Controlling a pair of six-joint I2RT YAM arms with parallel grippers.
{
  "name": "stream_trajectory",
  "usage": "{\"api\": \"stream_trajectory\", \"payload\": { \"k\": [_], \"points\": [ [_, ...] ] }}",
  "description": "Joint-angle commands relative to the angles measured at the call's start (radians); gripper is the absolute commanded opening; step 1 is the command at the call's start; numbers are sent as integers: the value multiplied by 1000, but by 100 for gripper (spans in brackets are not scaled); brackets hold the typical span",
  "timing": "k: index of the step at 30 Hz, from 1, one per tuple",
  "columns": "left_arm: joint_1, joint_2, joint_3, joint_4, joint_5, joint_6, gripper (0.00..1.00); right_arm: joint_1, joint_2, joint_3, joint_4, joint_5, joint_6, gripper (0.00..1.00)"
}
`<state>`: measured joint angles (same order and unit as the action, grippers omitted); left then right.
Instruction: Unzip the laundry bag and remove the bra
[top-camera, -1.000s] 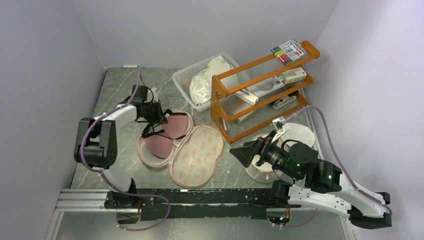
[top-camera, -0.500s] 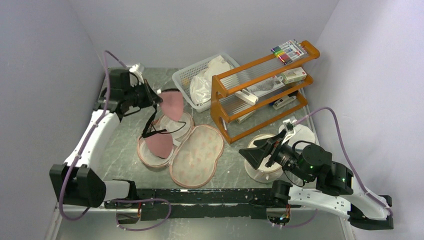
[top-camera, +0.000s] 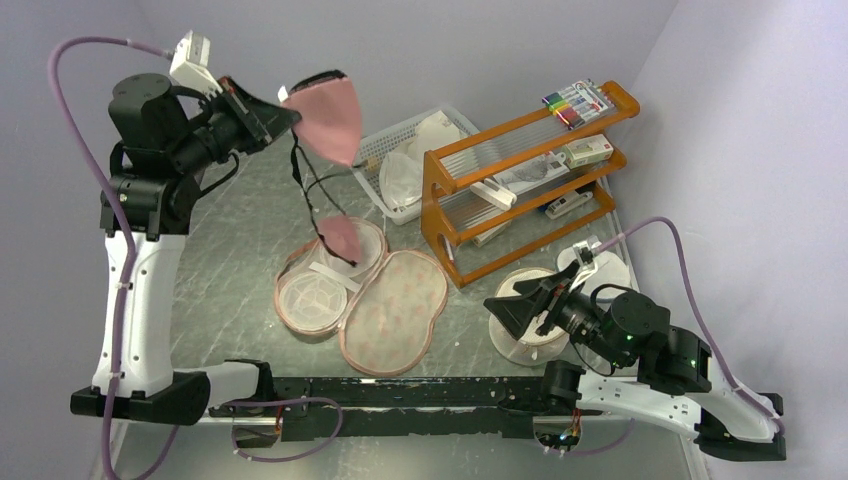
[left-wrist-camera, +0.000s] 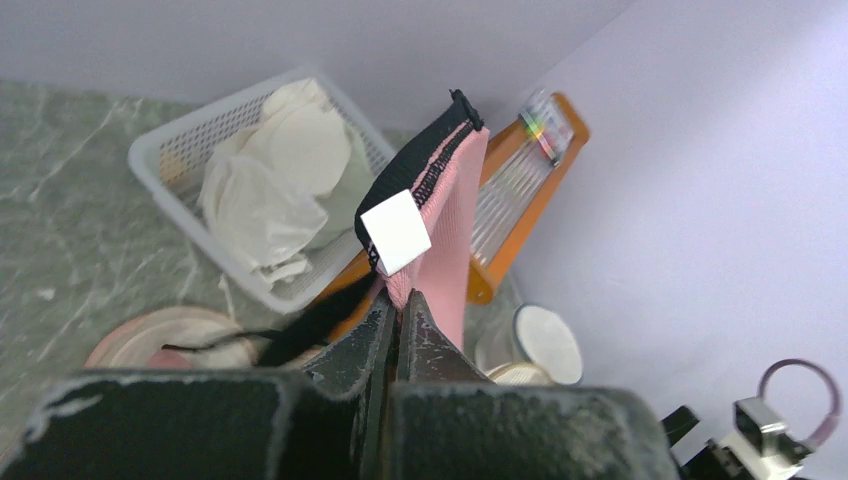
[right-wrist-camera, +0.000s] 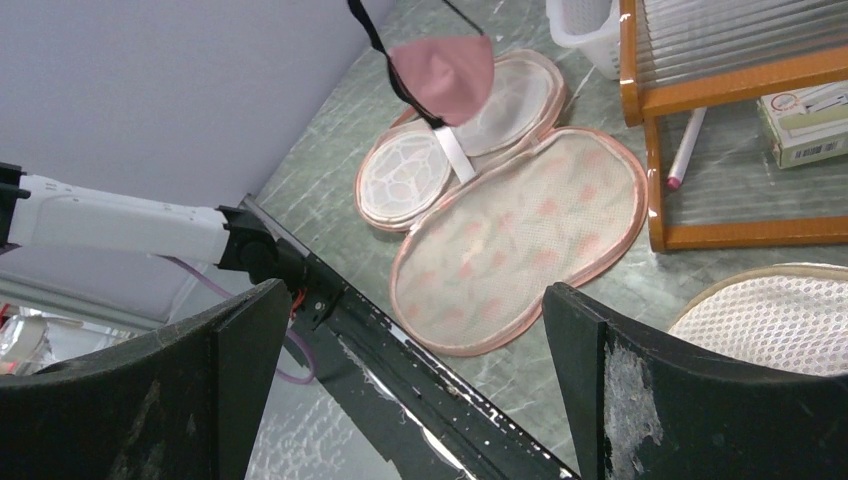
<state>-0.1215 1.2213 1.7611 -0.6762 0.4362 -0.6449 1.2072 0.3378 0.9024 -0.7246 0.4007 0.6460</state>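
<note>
The laundry bag (top-camera: 395, 310) lies unzipped and spread flat on the table, its flowered lid to the right and its white-lined half (top-camera: 312, 295) to the left. My left gripper (top-camera: 286, 108) is raised high at the back left, shut on the edge of the bra (top-camera: 332, 120). One pink cup hangs from it. Dark straps run down to the second cup (top-camera: 343, 238), which dangles over the bag's far lobe. In the left wrist view the pinched pink fabric (left-wrist-camera: 455, 230) rises between the closed fingers. My right gripper (top-camera: 508, 312) stays well above the table at the right, open and holding nothing.
A white basket (top-camera: 358, 165) of plastic bags stands behind the bag. An orange shelf rack (top-camera: 520, 185) with pens and boxes is to its right. Two white round mesh drums (top-camera: 603, 265) sit under and beside my right arm. Walls close in on both sides.
My left arm has risen high and back to the left, lifting the bra out of the bag. The second cup trails up on its straps. The right arm has barely moved.
</note>
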Motion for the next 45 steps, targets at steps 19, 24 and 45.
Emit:
{"api": "stream_trajectory", "payload": {
  "k": [19,24,45],
  "points": [
    [-43,511,455,713,-14,-417,7,-1,89,-35,135,76,-6,100],
    [-92,681,579,807,-47,-495,7,-1,111,-68,183,74,7,100],
    [-171,753,103,839,-75,-393,7,-1,88,-54,141,134,18,100]
  ]
}}
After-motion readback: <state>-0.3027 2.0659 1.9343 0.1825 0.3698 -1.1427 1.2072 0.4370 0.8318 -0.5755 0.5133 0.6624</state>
